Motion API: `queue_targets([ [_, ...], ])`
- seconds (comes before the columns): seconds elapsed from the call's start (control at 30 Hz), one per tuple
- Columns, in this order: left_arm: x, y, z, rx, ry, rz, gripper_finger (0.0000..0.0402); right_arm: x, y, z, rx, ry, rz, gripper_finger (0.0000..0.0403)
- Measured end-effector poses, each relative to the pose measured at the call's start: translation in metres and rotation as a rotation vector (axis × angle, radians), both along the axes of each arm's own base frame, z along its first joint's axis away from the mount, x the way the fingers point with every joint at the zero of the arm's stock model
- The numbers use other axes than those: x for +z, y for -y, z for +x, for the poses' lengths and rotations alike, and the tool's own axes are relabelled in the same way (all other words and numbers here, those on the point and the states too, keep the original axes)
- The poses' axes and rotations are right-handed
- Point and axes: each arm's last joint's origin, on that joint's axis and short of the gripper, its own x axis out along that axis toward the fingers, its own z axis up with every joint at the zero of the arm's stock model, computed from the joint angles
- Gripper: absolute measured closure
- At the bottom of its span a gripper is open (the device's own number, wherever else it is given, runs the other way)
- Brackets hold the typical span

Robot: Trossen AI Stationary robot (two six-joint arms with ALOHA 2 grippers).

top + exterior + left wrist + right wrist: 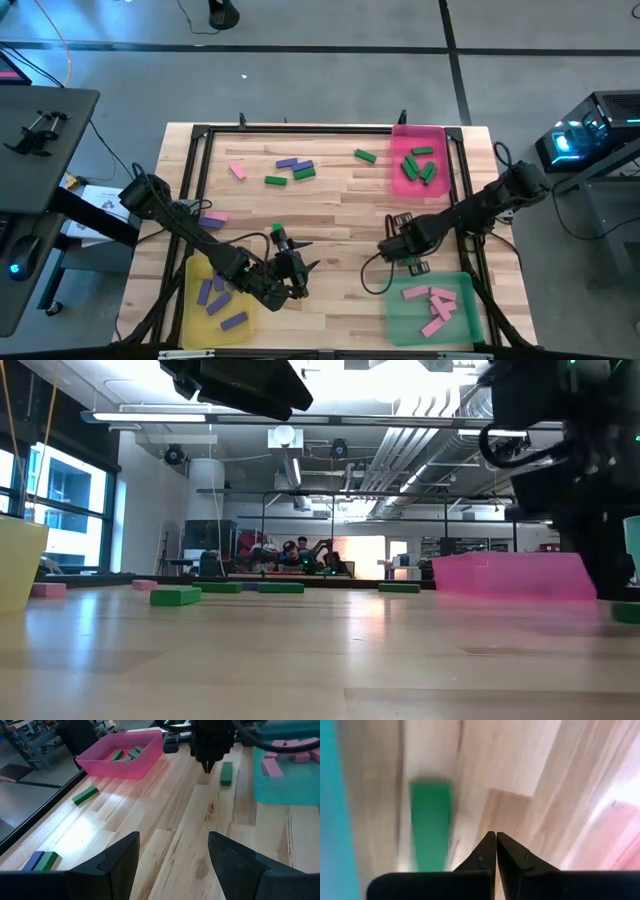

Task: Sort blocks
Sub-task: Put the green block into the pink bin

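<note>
My right gripper is shut with nothing between its fingers. It points down just above the wood, just beyond the green tray. A green block lies flat on the table beside its tips, next to the green tray's far edge. My left gripper stands open and empty near the yellow tray, facing the right gripper. More blocks lie loose at the table's far side: a pink one, two purple ones and green ones.
The pink tray at the far right holds green blocks. Purple blocks lie in the yellow tray at the near left. The green tray at the near right holds pink blocks. A dark frame rims the table. Bare wood lies between the arms.
</note>
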Motion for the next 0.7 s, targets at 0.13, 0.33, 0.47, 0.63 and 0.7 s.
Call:
queue_targets([
  [0.13, 0.0, 0.0, 0.0, -0.001, -0.001, -0.002, 0.0179, 0.015, 0.001, 0.009, -0.028, 0.066, 0.032, 0.0402],
  [0.33, -0.001, 0.0, 0.0, 0.0, -0.001, -0.005, 0.0179, 0.028, -0.001, 0.015, -0.058, 0.074, 0.099, 0.04],
  [0.47, -0.001, 0.001, -0.001, -0.003, -0.003, -0.004, 0.0179, 0.028, -0.011, 0.01, 0.031, 0.026, 0.172, 0.0376],
  [0.63, -0.001, 0.004, -0.003, -0.014, -0.008, -0.002, 0.0179, 0.018, -0.019, -0.001, 0.081, -0.011, 0.162, 0.0282],
  [0.7, -0.001, 0.005, -0.004, -0.016, -0.008, -0.002, 0.0179, 0.012, -0.021, -0.006, 0.098, -0.011, 0.138, 0.0239],
])
